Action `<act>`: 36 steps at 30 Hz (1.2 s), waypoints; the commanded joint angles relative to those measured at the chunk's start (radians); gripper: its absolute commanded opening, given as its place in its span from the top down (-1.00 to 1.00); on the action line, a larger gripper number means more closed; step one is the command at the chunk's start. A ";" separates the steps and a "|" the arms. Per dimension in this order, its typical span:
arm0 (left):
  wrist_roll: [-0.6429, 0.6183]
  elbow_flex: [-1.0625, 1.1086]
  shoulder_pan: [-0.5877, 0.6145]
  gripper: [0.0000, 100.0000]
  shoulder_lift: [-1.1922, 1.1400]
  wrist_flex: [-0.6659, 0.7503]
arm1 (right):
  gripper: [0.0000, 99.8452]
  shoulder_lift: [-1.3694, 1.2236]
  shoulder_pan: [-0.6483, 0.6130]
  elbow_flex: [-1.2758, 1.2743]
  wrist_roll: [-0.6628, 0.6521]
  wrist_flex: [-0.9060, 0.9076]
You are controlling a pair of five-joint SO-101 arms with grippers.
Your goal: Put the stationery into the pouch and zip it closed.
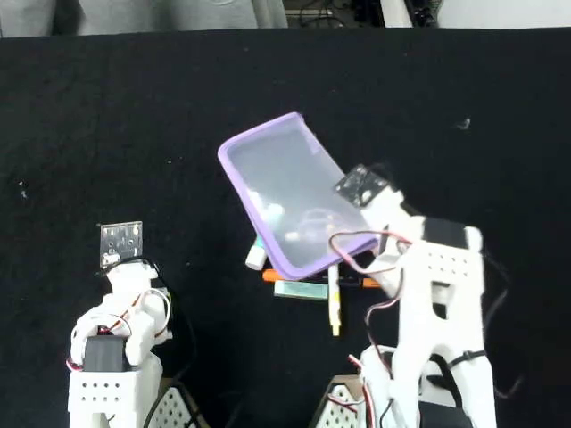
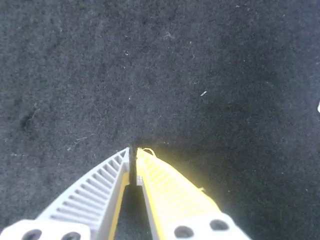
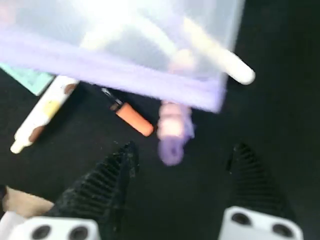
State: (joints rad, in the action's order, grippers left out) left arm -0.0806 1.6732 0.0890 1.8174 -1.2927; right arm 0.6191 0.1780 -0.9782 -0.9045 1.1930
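Note:
The translucent purple pouch lies tilted at the table's middle, with pale items showing through it. Along its near edge lie a white-capped item, an orange pen, a green flat piece and a yellow-white pen. My right gripper is open just short of the pouch's purple zip pull, near the pouch corner. The orange pen and yellow-white pen lie beside it. The right arm stands at the pouch's near right corner. My left gripper is shut and empty over bare cloth, on the left arm.
Black cloth covers the whole table. A white pen end sticks out past the pouch corner. Red and white cables loop off the right arm over the pouch's near edge.

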 commanded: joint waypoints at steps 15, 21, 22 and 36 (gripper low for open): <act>0.002 0.025 -0.010 0.94 0.005 0.018 | 0.98 0.001 -0.051 -0.120 0.072 -0.264; 0.002 0.025 -0.010 0.94 0.005 0.018 | 0.98 0.007 -0.049 -0.068 0.074 -0.247; 0.002 0.025 -0.010 0.94 0.005 0.018 | 0.98 0.007 -0.049 -0.030 0.074 -0.222; 0.002 0.025 -0.010 0.94 0.005 0.018 | 0.98 0.001 -0.285 0.717 0.322 0.256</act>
State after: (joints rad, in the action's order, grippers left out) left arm -0.0806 1.6732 0.0890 1.8174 -1.2927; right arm 0.6176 -0.0414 -0.3782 -0.6237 1.4277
